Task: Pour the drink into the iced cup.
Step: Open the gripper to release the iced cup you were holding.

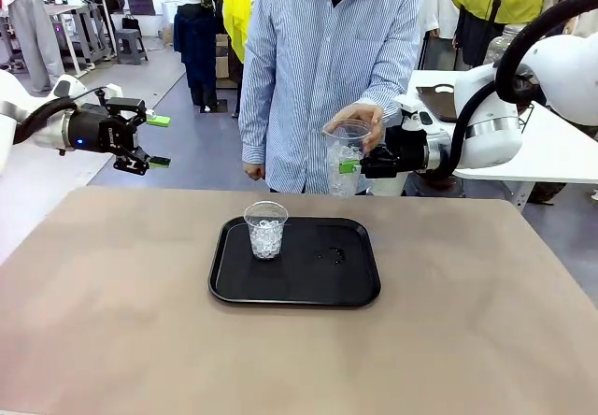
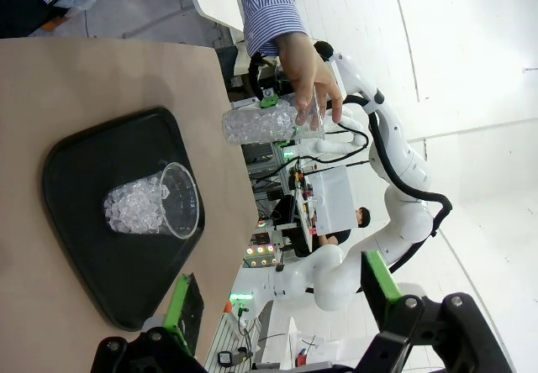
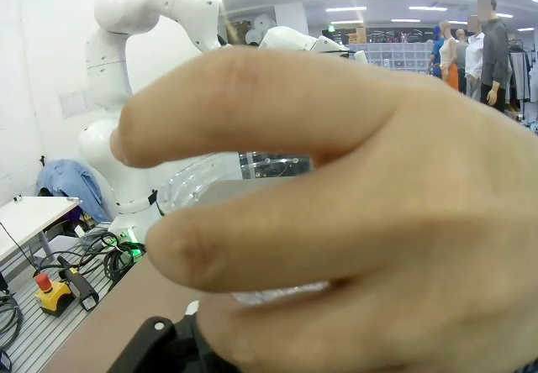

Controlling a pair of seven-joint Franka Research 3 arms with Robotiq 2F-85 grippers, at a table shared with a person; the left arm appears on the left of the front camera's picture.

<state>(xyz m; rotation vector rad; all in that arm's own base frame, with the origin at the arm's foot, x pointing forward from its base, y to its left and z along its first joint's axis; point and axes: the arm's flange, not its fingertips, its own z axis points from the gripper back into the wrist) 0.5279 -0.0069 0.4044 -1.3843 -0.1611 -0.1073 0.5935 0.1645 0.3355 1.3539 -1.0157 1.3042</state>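
Note:
An iced cup [image 1: 266, 230] [image 2: 151, 205], clear with ice in its lower part, stands upright on the black tray [image 1: 355, 284] [image 2: 76, 163]. A second clear cup packed with ice [image 1: 345, 158] [image 2: 261, 123] [image 3: 252, 167] hangs above the table's far edge. My right gripper [image 1: 348, 165] is shut on its side. The person's hand [image 1: 366, 121] [image 2: 307, 79] [image 3: 336, 205] clasps its rim from above. My left gripper [image 1: 159, 142] [image 2: 282, 306] hovers open and empty high at the left, well away from the tray. The drink is out of view.
A few dark drops [image 1: 332, 254] lie on the tray to the right of the standing cup. The person in a striped shirt [image 1: 327, 50] stands at the far edge. The brown tabletop [image 1: 140, 321] is bare around the tray.

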